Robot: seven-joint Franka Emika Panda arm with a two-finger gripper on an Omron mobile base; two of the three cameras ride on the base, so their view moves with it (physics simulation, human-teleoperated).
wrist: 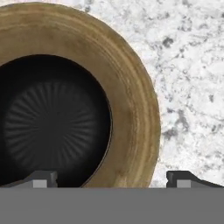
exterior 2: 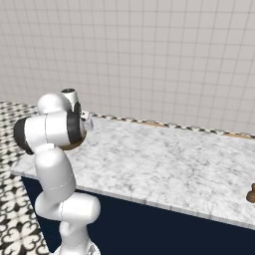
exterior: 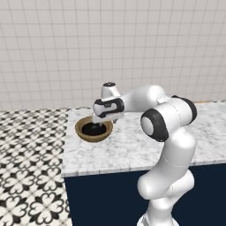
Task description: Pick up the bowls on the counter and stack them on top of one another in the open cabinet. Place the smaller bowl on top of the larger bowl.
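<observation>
Hovering close over the counter [exterior: 132, 145], the gripper [wrist: 111, 177] has its 2 fingertips [wrist: 41, 178] spread wide with nothing between them; 1 tip sits above the black bowl [wrist: 52, 122], the other above bare marble just outside the wooden bowl [wrist: 131, 109]. The black bowl rests nested inside the wooden one, near the counter's left end. Farther along, at the counter's right end, stands a small brown figurine [exterior 2: 251, 193]. Beyond rises a tiled wall [exterior 2: 149, 60].
</observation>
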